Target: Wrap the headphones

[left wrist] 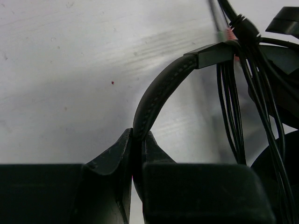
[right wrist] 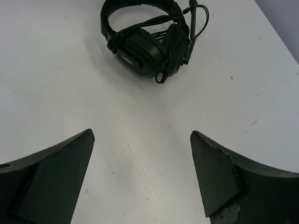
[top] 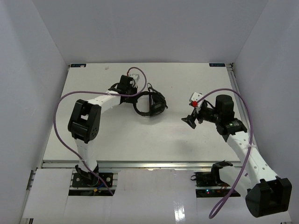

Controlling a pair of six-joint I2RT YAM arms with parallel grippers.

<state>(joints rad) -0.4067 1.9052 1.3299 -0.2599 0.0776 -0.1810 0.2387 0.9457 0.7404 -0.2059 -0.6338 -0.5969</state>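
I see left gripper [left wrist: 138, 140] clamped on headphones [right wrist: 140, 49] headband [left wrist: 159, 93] | right gripper [right wrist: 140, 142] fingers [right wrist: 215, 177] wide apart | ear-cup logo [right wrist: 125, 57] illegible

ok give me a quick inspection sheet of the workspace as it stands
surface: white table, few small marks
job's things: headphones resting centre rear of the table
clutter: nothing seen
grippers: left gripper shut on the headphones' headband; right gripper open, empty, apart from them
cables: thin black cable looped in strands by the headband; purple robot cables along both arms
surroundings: plain white walls on three sides
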